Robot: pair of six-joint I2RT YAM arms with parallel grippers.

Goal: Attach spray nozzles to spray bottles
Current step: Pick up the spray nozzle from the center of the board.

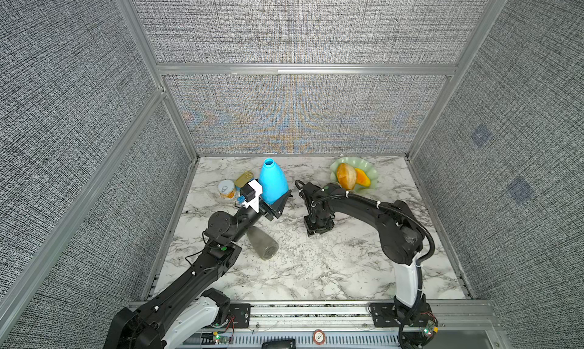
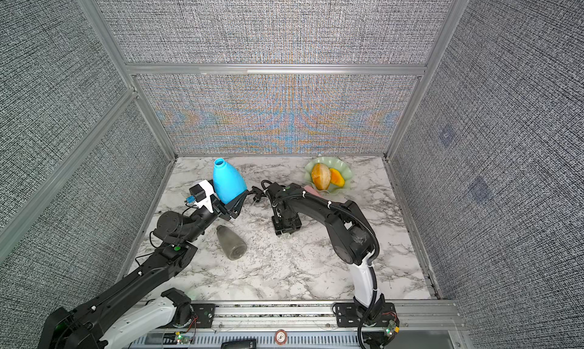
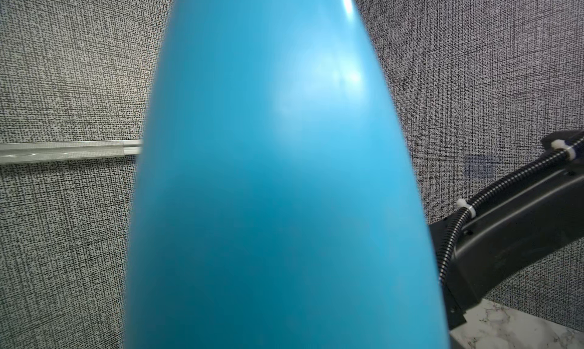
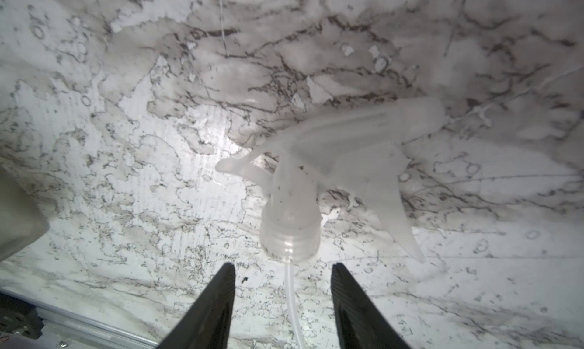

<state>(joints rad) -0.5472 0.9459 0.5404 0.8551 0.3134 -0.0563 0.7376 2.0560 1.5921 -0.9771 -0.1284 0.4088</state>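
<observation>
My left gripper point(image 1: 278, 202) is shut on the wide lower part of the blue spray bottle point(image 1: 273, 181), holding it off the table with its open neck pointing up and back. That bottle point(image 3: 284, 173) fills the left wrist view and hides the fingers. My right gripper point(image 1: 317, 231) points down at the table, open. In the right wrist view a translucent spray nozzle point(image 4: 303, 186) lies on the marble just beyond the fingertips of the right gripper point(image 4: 281, 268). Its thin dip tube point(image 4: 292, 300) runs between the fingers, touching neither. A smoky grey bottle point(image 1: 262, 243) lies on its side by the left arm.
Two tin cans point(image 1: 227, 189) point(image 1: 245, 178) stand behind the left gripper. A green dish point(image 1: 369, 173) with fruit sits at the back right. A pink patch point(image 2: 311, 191) peeks from behind the right arm. Grey walls enclose the marble table point(image 1: 316, 268).
</observation>
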